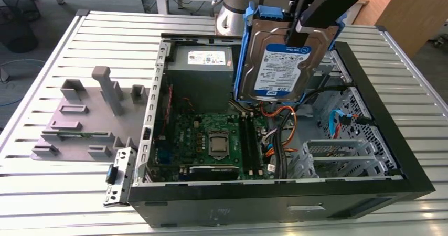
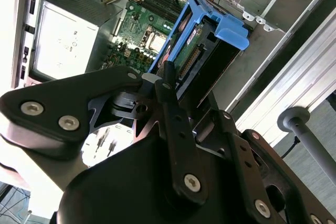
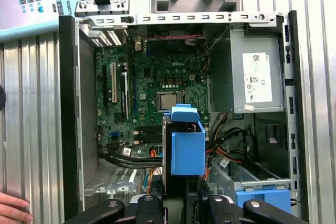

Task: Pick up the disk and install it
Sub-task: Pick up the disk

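The disk [image 1: 276, 63], a silver hard drive with a blue-and-white label and blue side rails, hangs upright above the open black computer case [image 1: 280, 194]. My gripper [image 1: 308, 31] is shut on its upper end, one black finger lying across the labelled face. In the second wrist view the disk [image 2: 205, 40] sticks out from between the fingers [image 2: 169, 85] toward the motherboard. In the first wrist view the disk's blue rail end [image 3: 187, 145] hovers over the case interior, just past the gripper [image 3: 181, 195].
Inside the case lie the motherboard [image 1: 210, 139], the grey power-supply box [image 1: 203, 63], loose cables [image 1: 287, 126] and a metal drive cage [image 1: 343, 157]. A grey fixture [image 1: 91, 115] sits on the slatted table at the exterior view's left. A hand [image 3: 13, 205] rests beside the case.
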Controlling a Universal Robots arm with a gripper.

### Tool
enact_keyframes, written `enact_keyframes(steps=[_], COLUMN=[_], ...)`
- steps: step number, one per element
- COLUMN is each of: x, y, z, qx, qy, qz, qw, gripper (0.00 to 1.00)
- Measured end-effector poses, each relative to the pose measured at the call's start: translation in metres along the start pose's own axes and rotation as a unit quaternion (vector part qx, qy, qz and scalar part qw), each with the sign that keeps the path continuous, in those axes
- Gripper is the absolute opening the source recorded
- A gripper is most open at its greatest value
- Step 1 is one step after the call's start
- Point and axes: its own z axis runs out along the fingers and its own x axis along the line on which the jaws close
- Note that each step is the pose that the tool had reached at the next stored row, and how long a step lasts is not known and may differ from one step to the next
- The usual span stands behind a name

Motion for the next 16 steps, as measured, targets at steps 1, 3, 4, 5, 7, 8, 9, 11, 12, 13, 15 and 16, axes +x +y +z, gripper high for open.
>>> enact_keyframes(steps=[1, 3, 4, 5, 7, 8, 9, 11, 12, 13, 15, 16], x=[0.0, 0.0, 0.0001, 0.0, 0.0, -0.0001, -0.0002, -0.0004, -0.0006, -0.0007, -0.0007, -0.0007], y=[0.0, 0.0, 0.0, -0.0002, -0.0015, -0.0026, -0.004, -0.0077, -0.0098, -0.0114, -0.0121, -0.0121], z=[0.0, 0.0, 0.0, 0.0, 0.0, -0.0001, -0.0001, -0.0003, -0.0004, -0.0004, -0.0004, -0.0004], qx=[0.0, 0.0, 0.0, 0.0, 0.0, 0.0, 0.0, 0.0, 0.0, 0.0, 0.0, 0.0], qy=[0.0, 0.0, 0.0, 0.0, 0.0, 0.0, 0.0, 0.0, 0.0, 0.0, 0.0, -0.0001], qz=[0.0, 0.0, 0.0, 0.0, 0.0, 0.0, 0.0, 0.0, 0.0, 0.0, 0.0, 0.0], qw=[1.0, 1.0, 1.0, 1.0, 1.0, 1.0, 1.0, 1.0, 1.0, 1.0, 1.0, 1.0], gripper=[0.35, 0.35, 0.35, 0.35, 0.35, 0.35, 0.35, 0.35, 0.35, 0.35, 0.35, 0.35])
